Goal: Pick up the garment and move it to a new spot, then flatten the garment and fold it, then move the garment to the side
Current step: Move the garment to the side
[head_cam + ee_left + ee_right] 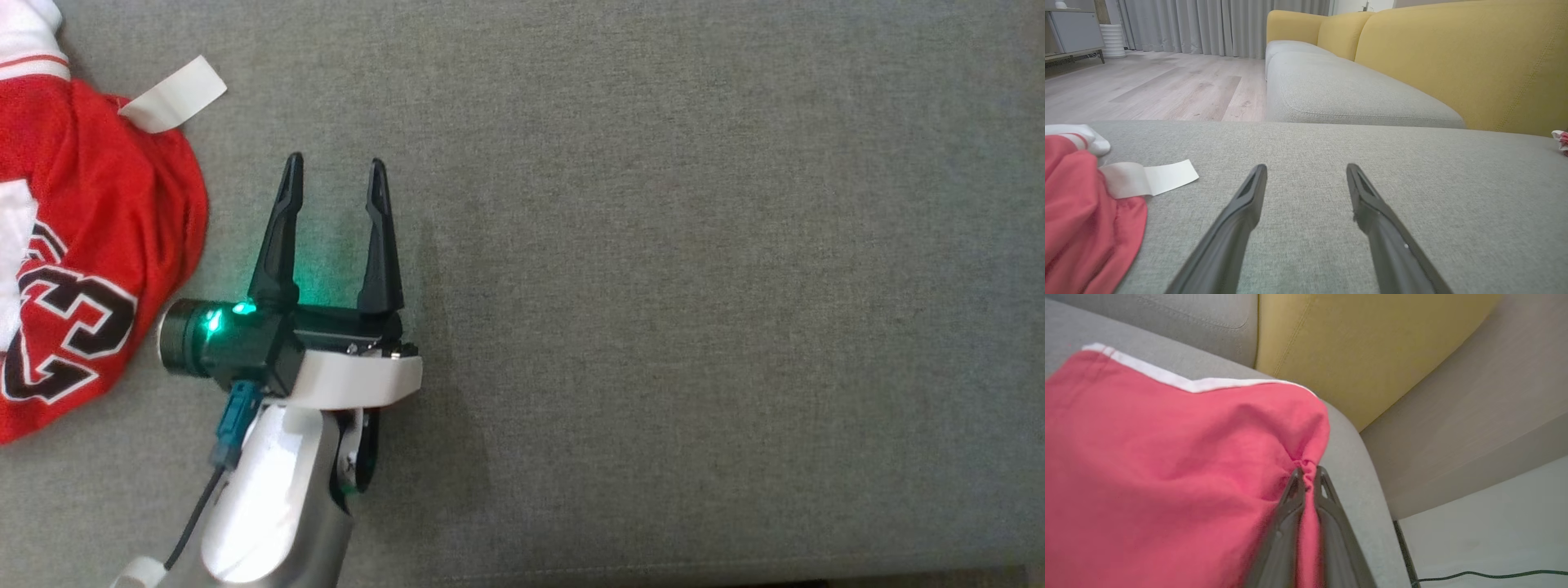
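Grey sofa cushion [694, 286] spreads under me, with a yellow backrest [1453, 61] on its far side and a wooden floor [1147, 85] beyond. My left gripper [335, 163] hangs over the bare cushion with its two fingers spread apart and nothing between them. To its left, close but not touching, lies the red jersey [98, 204], crumpled, with a black and white number on it and a white tag [175, 94] sticking out to the far side. My right gripper [1309, 470] is clenched on a bunched fold of red cloth [1167, 457] with white trim, at a cushion corner beside yellow upholstery. This cloth is not the same jersey.
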Tool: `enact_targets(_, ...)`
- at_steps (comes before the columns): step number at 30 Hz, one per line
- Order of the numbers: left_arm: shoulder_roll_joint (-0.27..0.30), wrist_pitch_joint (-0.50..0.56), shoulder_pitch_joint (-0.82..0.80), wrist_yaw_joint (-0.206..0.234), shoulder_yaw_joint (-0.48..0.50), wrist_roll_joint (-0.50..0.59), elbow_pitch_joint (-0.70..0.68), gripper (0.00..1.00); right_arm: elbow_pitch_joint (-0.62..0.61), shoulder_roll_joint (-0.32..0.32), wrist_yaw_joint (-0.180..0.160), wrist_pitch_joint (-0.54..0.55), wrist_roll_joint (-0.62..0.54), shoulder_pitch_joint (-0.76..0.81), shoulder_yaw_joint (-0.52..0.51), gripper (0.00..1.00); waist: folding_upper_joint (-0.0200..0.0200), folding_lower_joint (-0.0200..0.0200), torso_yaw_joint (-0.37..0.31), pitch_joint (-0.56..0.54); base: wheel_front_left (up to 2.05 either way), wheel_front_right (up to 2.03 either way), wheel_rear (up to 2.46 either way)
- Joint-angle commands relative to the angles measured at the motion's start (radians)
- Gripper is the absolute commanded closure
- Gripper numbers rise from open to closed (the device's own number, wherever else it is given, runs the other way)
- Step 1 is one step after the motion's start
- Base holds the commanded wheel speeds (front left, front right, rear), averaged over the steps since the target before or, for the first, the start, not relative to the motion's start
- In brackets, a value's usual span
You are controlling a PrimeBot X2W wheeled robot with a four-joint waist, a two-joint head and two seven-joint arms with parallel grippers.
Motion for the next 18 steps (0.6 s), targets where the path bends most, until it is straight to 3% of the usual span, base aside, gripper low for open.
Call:
enact_targets(1,0.006,-0.005,-0.006,-0.001,0.029,-0.01,-0.033,0.0,-0.045,-0.048,-0.001,-0.021,-0.044,0.018,-0.03,0.0,0.0001,-0.0003,0.003,-0.009,0.0,0.0,0.0)
enact_targets(4,0.006,-0.005,0.001,0.001,0.018,-0.022,-0.019,0.0,-0.098,0.009,-0.001,-0.043,-0.15,0.044,-0.123,0.0,0.0001,-0.0003,0.012,-0.044,0.0,0.0,0.0)
enact_targets(9,0.006,-0.005,0.029,0.013,0.016,-0.034,0.01,0.0,-0.191,0.212,-0.001,-0.069,-0.256,0.131,-0.21,0.0,0.0001,-0.0003,0.033,-0.152,0.0,0.0,0.0)
enact_targets(14,0.006,-0.005,0.08,0.018,0.036,-0.032,0.055,0.0,-0.223,0.44,-0.001,-0.131,-0.221,0.257,-0.139,0.0,0.0001,-0.0003,0.047,-0.298,0.0,0.0,0.0)
enact_targets(18,0.006,-0.005,0.134,0.016,0.057,-0.024,0.091,0.0,-0.243,0.555,-0.001,-0.154,-0.14,0.364,-0.016,0.0,0.0001,-0.0003,0.051,-0.412,0.0,0.0,0.0)
